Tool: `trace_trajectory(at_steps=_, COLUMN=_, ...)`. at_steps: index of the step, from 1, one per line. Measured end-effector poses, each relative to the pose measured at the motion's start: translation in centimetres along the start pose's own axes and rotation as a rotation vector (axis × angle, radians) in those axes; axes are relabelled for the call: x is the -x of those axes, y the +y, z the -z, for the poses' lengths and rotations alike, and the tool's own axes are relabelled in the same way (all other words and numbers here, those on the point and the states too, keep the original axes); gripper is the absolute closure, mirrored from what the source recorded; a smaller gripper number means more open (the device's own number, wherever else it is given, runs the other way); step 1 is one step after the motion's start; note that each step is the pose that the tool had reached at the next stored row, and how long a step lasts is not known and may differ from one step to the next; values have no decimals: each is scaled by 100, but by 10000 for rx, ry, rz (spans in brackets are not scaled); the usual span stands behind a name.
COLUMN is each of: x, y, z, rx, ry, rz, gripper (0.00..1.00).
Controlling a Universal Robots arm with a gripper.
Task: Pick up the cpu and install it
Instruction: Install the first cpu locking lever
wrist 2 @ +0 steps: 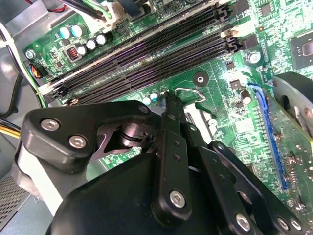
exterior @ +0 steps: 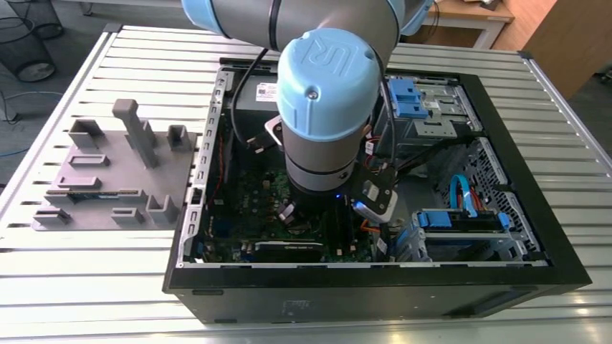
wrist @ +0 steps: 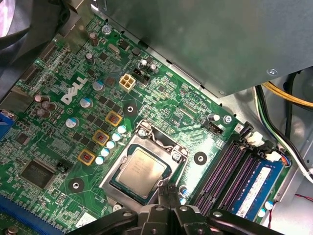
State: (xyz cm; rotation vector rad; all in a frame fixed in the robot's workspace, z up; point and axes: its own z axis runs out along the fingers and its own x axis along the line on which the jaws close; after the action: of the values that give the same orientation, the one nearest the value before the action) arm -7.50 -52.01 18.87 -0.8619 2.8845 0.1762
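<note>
In the exterior view, the robot arm (exterior: 325, 107) reaches down into the open computer case (exterior: 535, 244) that lies on the slatted table (exterior: 96, 287). The arm's big blue and grey body sits in the middle of the frame and covers the spot where it works. A grey holder tray (exterior: 105, 172) sits on the table at the left of the frame, well apart from the arm.

In the second wrist view, the black gripper (wrist 2: 168, 105) fills the lower half of the frame. Its tip points up toward a small wire lever (wrist 2: 190, 93) near the middle. The green motherboard (wrist 2: 239, 122) lies under it, and the long dark memory slots (wrist 2: 146, 49) run across the upper part. The gripper is pressed together here.

In the first wrist view, the cpu (wrist: 141, 171) sits flat in its socket (wrist: 146, 137), a little below the middle of the frame. Its silver top faces up. The gripper (wrist: 167, 192) is at the bottom edge, just beside the lower right corner of the cpu. The cpu lies up and to the left of the gripper tip. The gripper holds nothing that I can see. A blue memory stick (wrist: 257, 186) stands in a slot at the lower right.
</note>
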Motion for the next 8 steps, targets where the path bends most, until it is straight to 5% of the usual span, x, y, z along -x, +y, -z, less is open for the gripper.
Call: trace_trajectory(at_steps=8, x=-14, y=-21, z=7, rx=-1, ry=0, rz=0, gripper=89)
